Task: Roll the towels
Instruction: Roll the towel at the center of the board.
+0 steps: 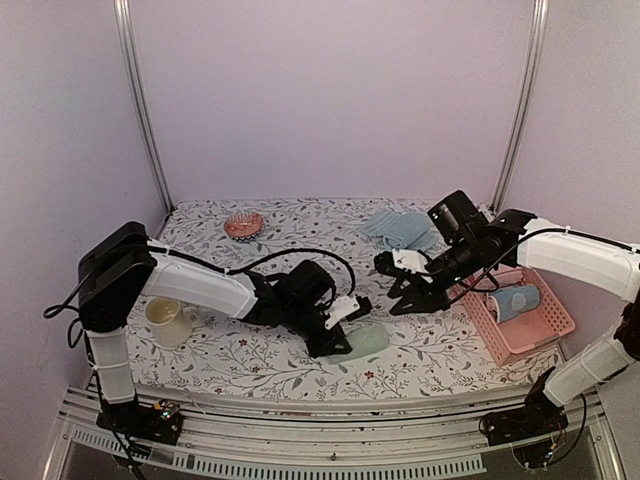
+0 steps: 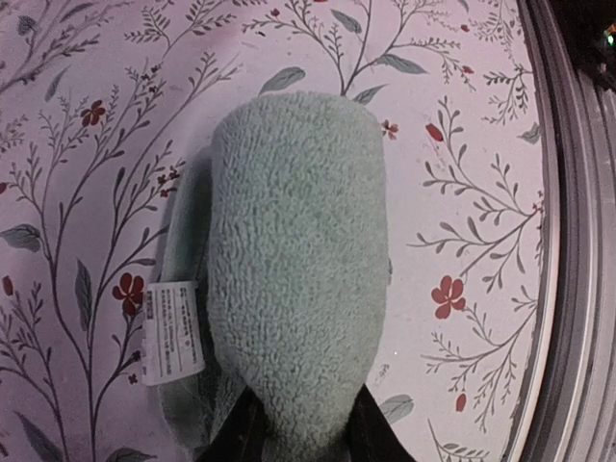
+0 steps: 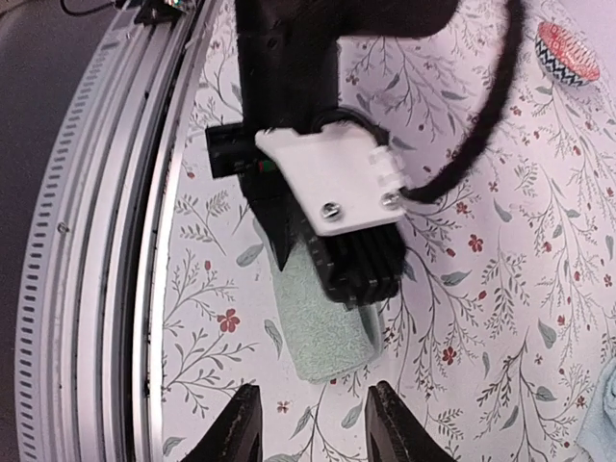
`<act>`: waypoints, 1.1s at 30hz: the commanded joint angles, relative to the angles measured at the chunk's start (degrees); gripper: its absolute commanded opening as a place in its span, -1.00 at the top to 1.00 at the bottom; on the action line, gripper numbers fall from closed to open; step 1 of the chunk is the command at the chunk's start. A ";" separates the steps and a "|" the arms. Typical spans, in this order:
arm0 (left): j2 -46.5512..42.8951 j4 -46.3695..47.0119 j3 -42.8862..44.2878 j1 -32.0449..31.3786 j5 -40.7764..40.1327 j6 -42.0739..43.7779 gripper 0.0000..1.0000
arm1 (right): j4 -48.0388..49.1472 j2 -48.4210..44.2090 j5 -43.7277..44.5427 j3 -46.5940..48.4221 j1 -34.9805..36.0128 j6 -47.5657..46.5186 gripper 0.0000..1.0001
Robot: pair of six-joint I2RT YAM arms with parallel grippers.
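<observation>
The pale green towel (image 2: 294, 250) lies rolled into a short thick cylinder near the table's front edge, its white label (image 2: 171, 332) sticking out on one side. My left gripper (image 2: 298, 428) is closing on the near end of this roll, with a dark finger pressed against each side. From above, the left gripper (image 1: 335, 335) sits low over the green roll (image 1: 368, 341). My right gripper (image 1: 405, 292) hangs open just right of it, above the table and holding nothing. In the right wrist view its fingertips (image 3: 241, 423) stand apart, short of the roll's free end (image 3: 327, 332). The light blue towel (image 1: 400, 229) lies loosely spread at the back right.
A pink basket (image 1: 545, 335) holding a blue dotted cup (image 1: 515, 300) stands at the right edge. A cream mug (image 1: 168, 321) is at front left and a small patterned bowl (image 1: 243, 225) at the back. The metal rail (image 3: 106, 289) runs along the table's front edge.
</observation>
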 commanded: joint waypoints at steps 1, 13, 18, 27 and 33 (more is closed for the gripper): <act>6.26 -9.73 1.63 3.15 14.15 -4.93 0.58 | 8.98 0.56 13.91 -6.96 5.24 -0.43 0.22; 8.60 -11.48 4.55 7.32 22.78 -8.21 0.62 | 21.48 6.50 29.12 -13.47 16.46 -3.57 0.09; 9.15 -11.97 4.94 7.86 23.09 -8.26 0.64 | 26.25 8.73 32.62 -13.13 17.43 -4.60 0.07; 9.95 -12.30 5.82 8.60 23.42 -8.23 0.66 | 26.04 14.94 30.35 -12.05 18.32 -6.35 0.03; 10.05 -12.34 6.17 8.94 23.46 -7.81 0.66 | 26.35 19.36 30.62 -11.55 18.45 -5.97 0.01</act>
